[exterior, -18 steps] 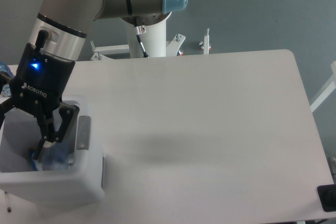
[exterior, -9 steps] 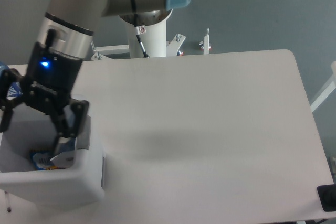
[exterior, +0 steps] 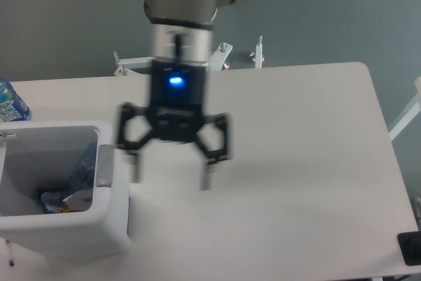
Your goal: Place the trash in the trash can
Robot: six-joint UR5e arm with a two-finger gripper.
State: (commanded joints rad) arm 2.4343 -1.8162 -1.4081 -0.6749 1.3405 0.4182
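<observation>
Trash lies inside the trash can at the near left of the bench: a crushed bottle and paper, probably light, soft and springy, best pinched across a fold. Empty jaws of the gripper spread wide, right of the can.

The gripper hangs with fingers spread wide over bare tabletop, nothing near its tips. To its side, near but apart, stands the trash can, its thick rim and grey tab forming the nearest barrier. A clear bottle and paper lie inside the bin, partly filling it. A blue-labelled bottle stands at the table's far edge behind the bin.
</observation>
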